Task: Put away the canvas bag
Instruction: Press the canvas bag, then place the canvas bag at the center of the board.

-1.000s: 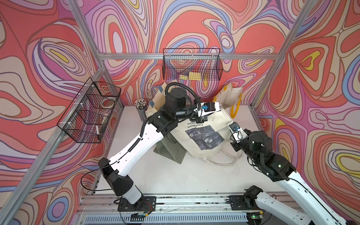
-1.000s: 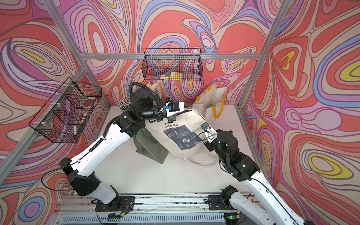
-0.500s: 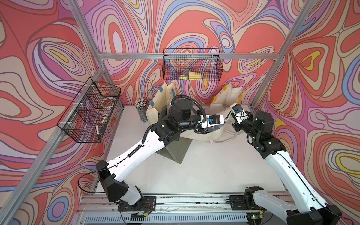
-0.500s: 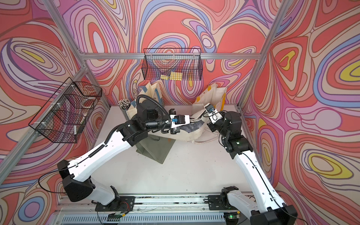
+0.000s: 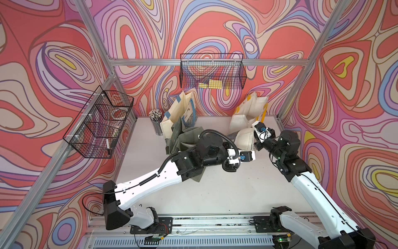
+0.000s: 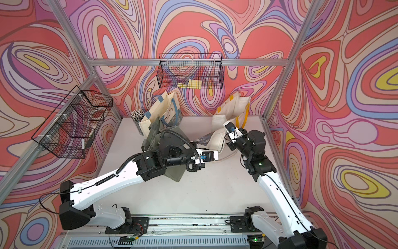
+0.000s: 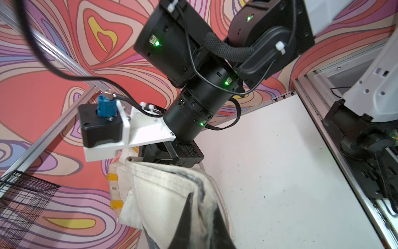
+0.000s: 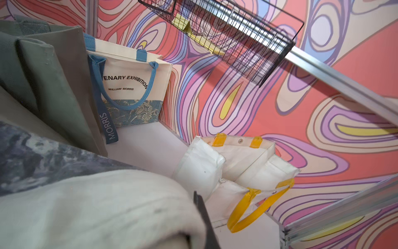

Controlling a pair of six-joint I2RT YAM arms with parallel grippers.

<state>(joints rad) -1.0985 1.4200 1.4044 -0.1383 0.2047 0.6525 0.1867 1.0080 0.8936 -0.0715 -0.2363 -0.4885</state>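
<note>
1. Jaws of the left gripper (image 7: 201,224) are pinched together on a fold of the canvas bag (image 5: 243,139). In the left wrist view, cream cloth runs between its two dark fingers.
2. Jaws of the right gripper (image 7: 159,160) are likewise closed. In the same view they bite the bag's upper hem, so the bag hangs bunched between the two arms.
3. Read a top view as a clock with 12 at the back wall. The bag sits at about 2 o'clock over the table (image 5: 215,194). I cannot tell whether its lower end touches the surface.
4. A yellow-handled tote (image 5: 251,112) stands open at 1 o'clock, just behind the bundle. A blue-handled tote (image 8: 129,86) stands at 11 o'clock against the wall, with a green bag (image 5: 187,138) slumped in front of it.
5. The step in hand looks like the carry. The bag is gathered and gripped at both ends but not yet laid flat. The clear table in front of the arms is the likeliest place for it, though that is a judgement.
6. The next move calls for both arms to spread the bag out over the table.
   - The gap between them should widen so the folds open out.

   - The left grip should not let go until the bag is laid out over the table.
</note>
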